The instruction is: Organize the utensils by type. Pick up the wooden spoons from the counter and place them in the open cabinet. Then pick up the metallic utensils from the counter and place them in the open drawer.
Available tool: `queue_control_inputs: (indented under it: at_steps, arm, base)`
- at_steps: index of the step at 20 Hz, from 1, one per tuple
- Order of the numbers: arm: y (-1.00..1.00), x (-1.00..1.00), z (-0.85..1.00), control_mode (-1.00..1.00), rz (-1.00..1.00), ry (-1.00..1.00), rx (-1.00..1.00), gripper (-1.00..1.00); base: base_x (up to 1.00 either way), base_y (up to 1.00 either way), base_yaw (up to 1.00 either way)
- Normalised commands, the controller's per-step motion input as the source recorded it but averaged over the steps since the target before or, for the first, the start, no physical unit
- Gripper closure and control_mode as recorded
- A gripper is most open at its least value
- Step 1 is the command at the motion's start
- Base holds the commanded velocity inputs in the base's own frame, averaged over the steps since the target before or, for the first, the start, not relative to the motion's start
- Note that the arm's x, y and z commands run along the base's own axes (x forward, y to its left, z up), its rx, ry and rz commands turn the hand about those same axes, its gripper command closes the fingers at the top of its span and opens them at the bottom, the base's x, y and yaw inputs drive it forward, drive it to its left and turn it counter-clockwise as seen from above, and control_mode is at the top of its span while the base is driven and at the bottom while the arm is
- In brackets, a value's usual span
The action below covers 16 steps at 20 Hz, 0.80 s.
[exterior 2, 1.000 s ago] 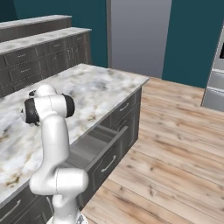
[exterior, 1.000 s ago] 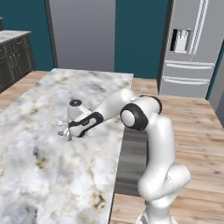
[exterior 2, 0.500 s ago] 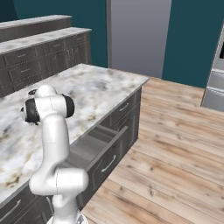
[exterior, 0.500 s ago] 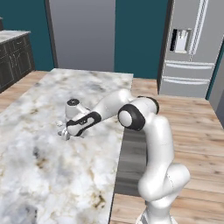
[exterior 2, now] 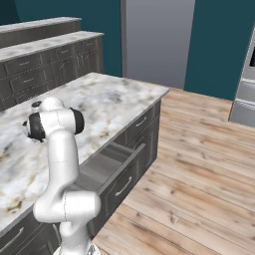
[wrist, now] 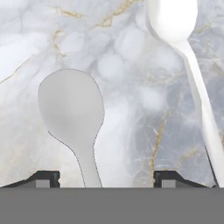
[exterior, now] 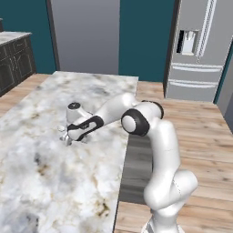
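Marble desk [exterior: 54,182]: two silver spoons [wrist: 72,113] remain, one's handle between the gripper's [wrist: 105,179] unclenched fingers [wrist: 43,178]; open drawer [exterior 2: 107,167] awaits both.

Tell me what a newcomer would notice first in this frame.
Two pale metallic spoons lie on the marble counter: one spoon has its handle running between the fingertips, the other spoon sits off to the side. The gripper is low over them, and the open drawer waits below the counter edge.
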Motion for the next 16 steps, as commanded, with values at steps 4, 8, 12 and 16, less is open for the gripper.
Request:
queue_control_inputs:
  at_steps: [4, 8, 12, 16]
  arm:
    - [0.00, -0.07, -0.35, -1.00, -0.08, 0.00, 0.00, 1.00]
    - [0.00, -0.27, -0.30, -1.00, -0.07, 0.00, 0.00, 1.00]
    - [-0.03, -0.28, -0.11, -1.00, -0.05, 0.00, 0.00, 1.00]
    - [-0.18, -0.14, 0.10, -1.00, -0.06, 0.00, 0.00, 1.00]
  base:
    - [0.00, 0.00, 0.00]
    - [0.00, 0.00, 0.00]
    - [0.00, 0.00, 0.00]
    - [0.00, 0.00, 0.00]
